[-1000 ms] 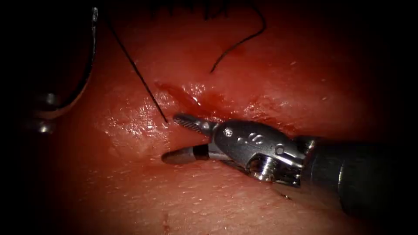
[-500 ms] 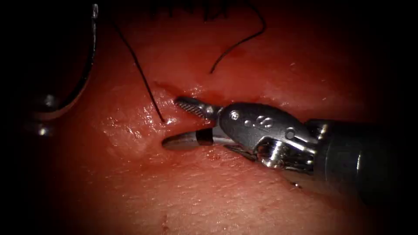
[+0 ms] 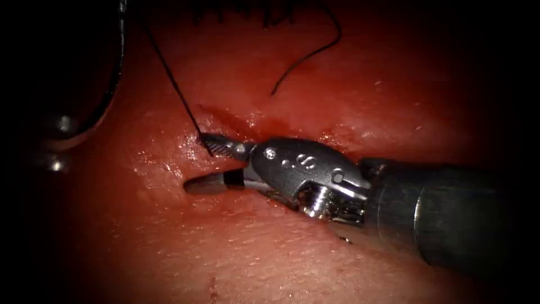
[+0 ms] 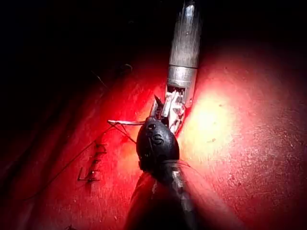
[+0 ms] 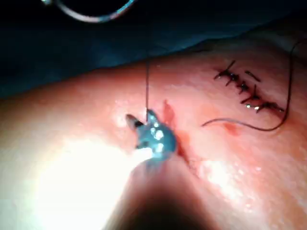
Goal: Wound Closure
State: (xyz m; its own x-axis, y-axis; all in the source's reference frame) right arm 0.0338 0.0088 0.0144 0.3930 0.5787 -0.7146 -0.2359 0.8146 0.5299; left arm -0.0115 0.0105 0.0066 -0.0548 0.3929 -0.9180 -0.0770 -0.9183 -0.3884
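Right tool (image 3: 211,163) jaws spread, empty, astride thread (image 3: 174,84) at cut (image 3: 236,121); stitches (image 5: 242,88) placed beyond, cut part open.

Dark thread (image 3: 179,93) taut, entering glossy tissue (image 3: 169,236) left of cut (image 3: 236,121).

Right gripper (image 3: 203,162) further left, onto thread (image 3: 179,93).

The tissue (image 3: 236,253) is red and shiny wet, with darker red fluid (image 3: 236,121) along the cut. The thread (image 3: 174,84) is thin and black. The right gripper (image 3: 205,163) is grey metal, with tiny ridges on one jaw.
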